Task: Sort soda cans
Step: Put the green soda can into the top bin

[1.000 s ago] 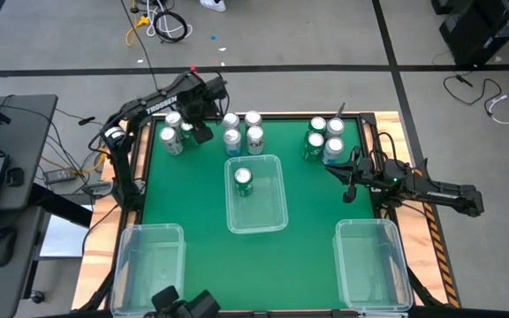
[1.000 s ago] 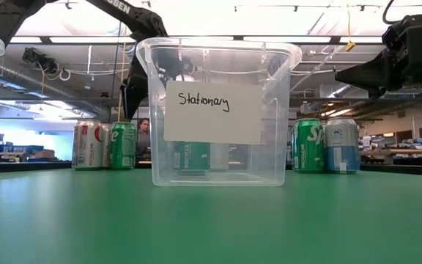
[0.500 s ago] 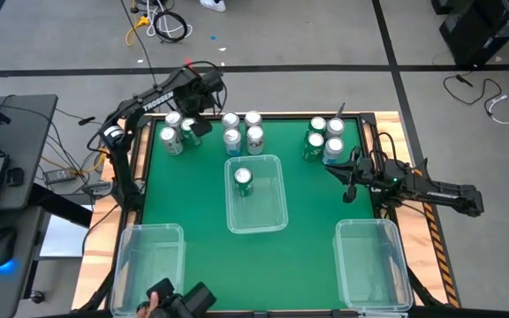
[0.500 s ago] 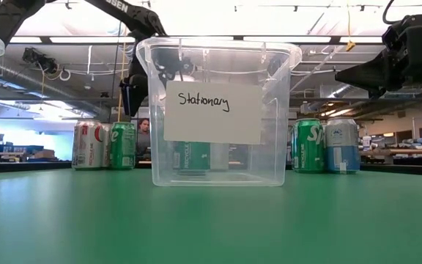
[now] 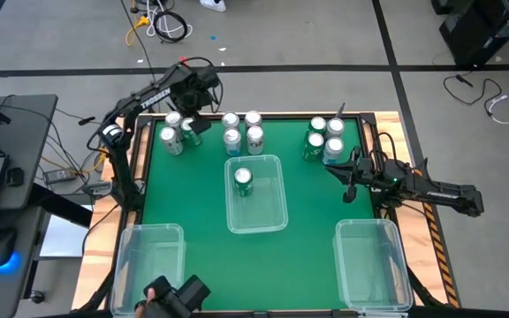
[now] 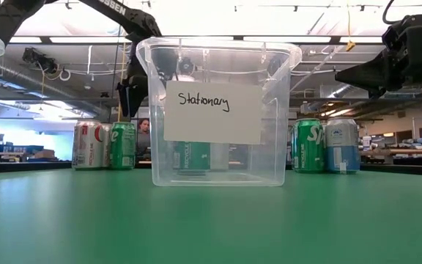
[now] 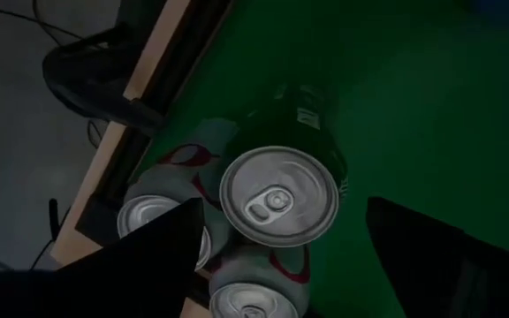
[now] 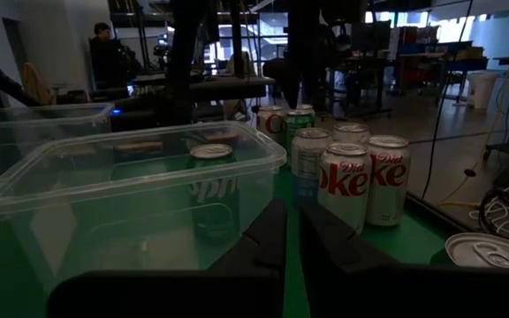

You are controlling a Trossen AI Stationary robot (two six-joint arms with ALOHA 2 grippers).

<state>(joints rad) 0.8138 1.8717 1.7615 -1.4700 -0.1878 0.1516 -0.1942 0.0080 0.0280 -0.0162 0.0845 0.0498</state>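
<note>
From above, the left tool [image 5: 190, 104] hangs over the far-left cluster of soda cans [image 5: 175, 134] on the green worktop [image 5: 312, 196]. More cans stand at far centre and far right, and one green can [image 5: 243, 181] stands in the middle bin [image 5: 277, 212]. The right tool [image 5: 350, 181] waits at the right edge.

At table height, the labelled bin holds the green can [image 6: 191, 156], with cans either side behind it.

The left wrist camera shows the fingers [image 7: 140, 256] spread wide above a green can top [image 7: 278, 195].

In the right wrist view, the right tool's fingers [image 8: 268, 237] nearly touch.
</note>
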